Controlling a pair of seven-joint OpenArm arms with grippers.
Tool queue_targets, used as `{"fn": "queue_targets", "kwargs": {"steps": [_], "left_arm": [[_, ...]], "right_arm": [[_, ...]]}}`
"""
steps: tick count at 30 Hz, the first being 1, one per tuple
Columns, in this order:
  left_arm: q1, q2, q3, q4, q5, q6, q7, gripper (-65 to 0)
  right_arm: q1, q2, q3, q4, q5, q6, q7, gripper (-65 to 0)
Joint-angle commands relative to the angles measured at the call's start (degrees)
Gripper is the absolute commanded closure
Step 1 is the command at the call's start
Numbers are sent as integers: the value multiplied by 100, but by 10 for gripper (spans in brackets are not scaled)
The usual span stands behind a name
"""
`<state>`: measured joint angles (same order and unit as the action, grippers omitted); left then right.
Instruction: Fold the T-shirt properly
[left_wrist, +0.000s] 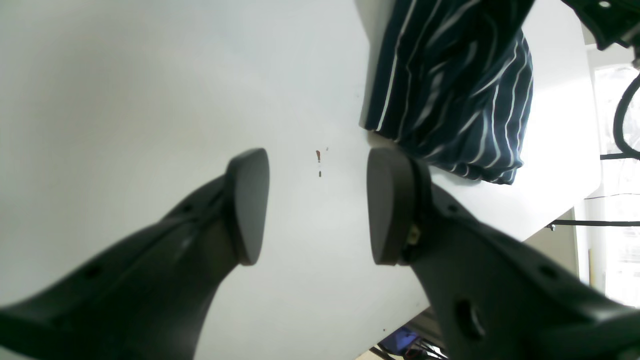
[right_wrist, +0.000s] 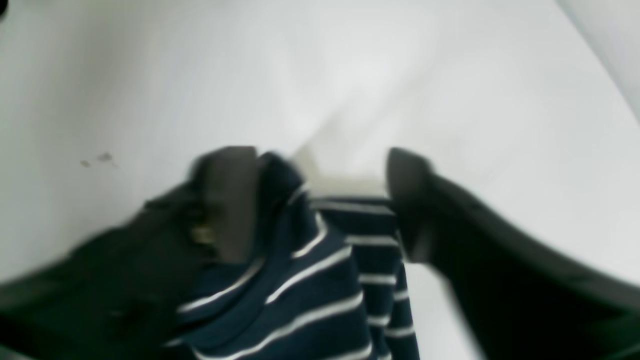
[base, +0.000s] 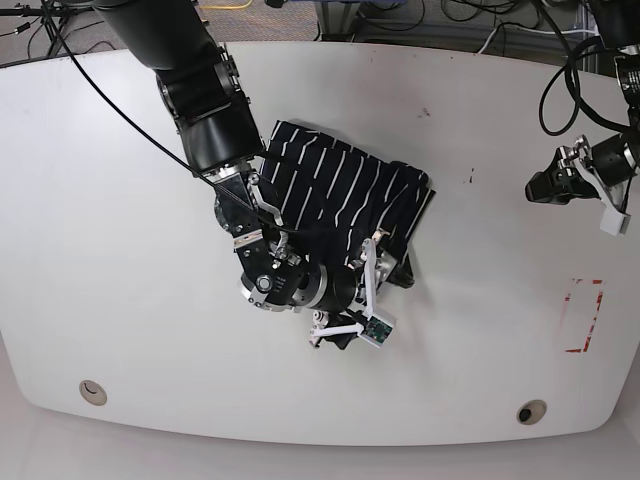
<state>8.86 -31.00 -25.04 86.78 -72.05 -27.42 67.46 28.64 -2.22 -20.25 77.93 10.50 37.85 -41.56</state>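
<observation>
The T-shirt (base: 330, 185), dark with thin white stripes, lies bunched and partly folded in the middle of the white table (base: 120, 250). My right gripper (base: 393, 262) is raised over its near right corner. In the right wrist view the jaws of this gripper (right_wrist: 320, 200) stand wide apart, with a fold of the T-shirt (right_wrist: 310, 280) seen between them, next to the left finger (right_wrist: 230, 200). My left gripper (left_wrist: 317, 205) hovers open and empty over bare table, with the T-shirt (left_wrist: 450, 90) well beyond it. In the base view this left gripper (base: 545, 187) is far to the right.
A red outlined rectangle (base: 583, 315) is marked on the table at the right. Two round holes (base: 92, 390) (base: 531, 411) sit near the front edge. Cables hang behind the table's far edge. A small red speck (left_wrist: 318, 156) marks the surface under my left gripper.
</observation>
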Motion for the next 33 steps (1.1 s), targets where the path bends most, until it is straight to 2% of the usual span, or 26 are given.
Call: {"fn": "queue_targets", "kwargs": {"steps": [1,2,6,10,15,22,24,26,33], "left_arm": [[-126,-157,196,100,-131,-14,-122,-300],[-179,-157,284,109,-131,-14,-131,-300],[-425,-139,750,311,-131,3,-140,-300],[-618,89,1295,530,-122,12,-140,-300],[-970,362,2121,803,335,12,-131,-300],[-1462,977,3633,1216,1363,-14,-131,-300],[-1559,1162,3967,1260,1653,-14,-148,-300],[-1585,1311,4161,1269,1891,-14,-148,-300],[-1576,1716,4539,1278,2612,-23,-148,-299]], "right_arm": [[305,-64,25,132,71,-185,178,-620],[322,-64,25,159,79,-202,169,-647],[287,86,69,581,132,-246,134,-650],[-73,349,368,1082,141,-246,-33,-602],[-715,595,974,1882,141,-211,-349,-469],[-1717,903,1528,2682,141,-202,-402,-185],[-1902,938,1634,2726,141,-202,-411,-130],[-1998,947,1704,2726,141,-202,-411,-109],[-2183,956,1748,2198,141,-193,-253,-127]]}}
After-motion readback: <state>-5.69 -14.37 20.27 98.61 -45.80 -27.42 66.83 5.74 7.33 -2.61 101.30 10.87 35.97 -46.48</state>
